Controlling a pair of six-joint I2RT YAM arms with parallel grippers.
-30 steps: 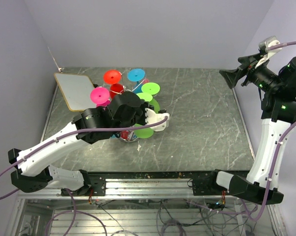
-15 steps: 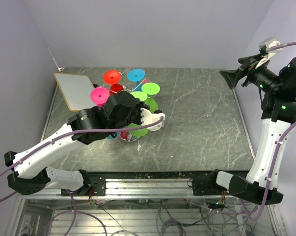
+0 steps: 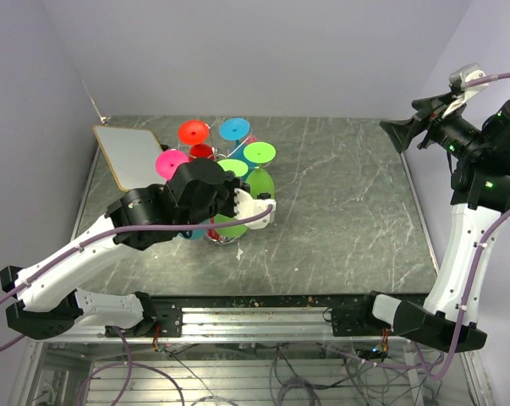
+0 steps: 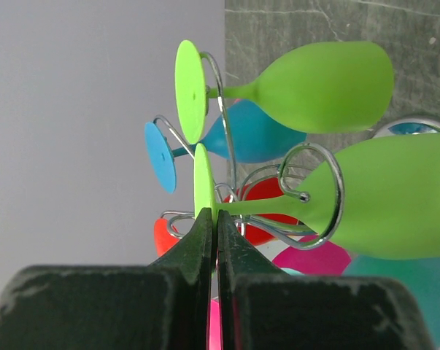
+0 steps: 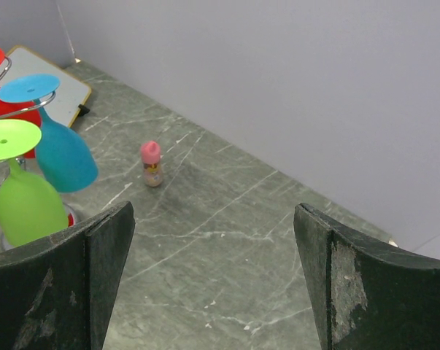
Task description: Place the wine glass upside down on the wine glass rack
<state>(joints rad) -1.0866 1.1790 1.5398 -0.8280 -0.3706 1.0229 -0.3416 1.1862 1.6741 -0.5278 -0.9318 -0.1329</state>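
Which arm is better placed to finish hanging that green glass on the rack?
Left. The left gripper is shut and appears to pinch the foot of the green wine glass, whose stem lies in a loop of the wine glass rack. The right gripper hangs open, far off to the right.

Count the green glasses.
2. One green glass hangs on the right of the rack, beside the blue glass. The second green glass hangs in a nearer loop, its foot pinched by the left tool. The left arm may hide more.
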